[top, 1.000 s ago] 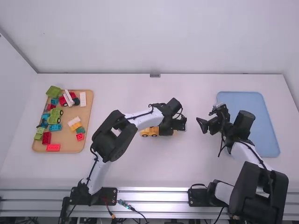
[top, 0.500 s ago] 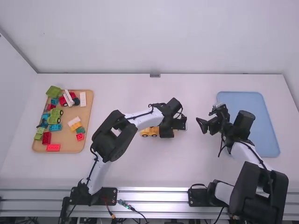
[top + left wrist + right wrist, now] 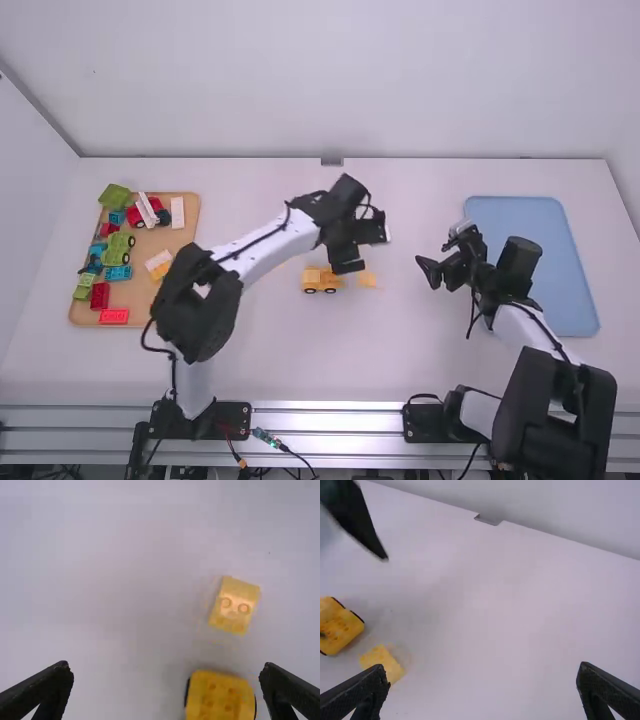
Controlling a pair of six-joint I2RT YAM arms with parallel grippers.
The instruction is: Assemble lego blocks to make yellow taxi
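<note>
Above the middle of the table, my left gripper point(image 3: 349, 264) hangs just beyond the yellow taxi body point(image 3: 321, 280), which stands on black wheels. A small yellow block point(image 3: 368, 280) lies apart, to the right of the body. In the left wrist view, my left gripper point(image 3: 166, 667) is wide open, with the studded body point(image 3: 219, 697) near one finger and the loose block point(image 3: 235, 605) farther out. My right gripper point(image 3: 432, 272) stays left of the blue tray. The right wrist view has my right gripper point(image 3: 483, 667) open and holding nothing, the loose block point(image 3: 383, 663) near one fingertip and the body point(image 3: 340, 630) beyond.
At the left a wooden tray point(image 3: 150, 318) holds red, green, blue, white and yellow pieces. A blue tray point(image 3: 575, 290) lies at the right, partly under the right arm. The left arm reaches across the table between the wooden tray and the taxi body.
My left gripper has lifted and drawn back up and to the left, uncovering the yellow body and the small block, which stay on the table. The right gripper has shifted very slightly.
</note>
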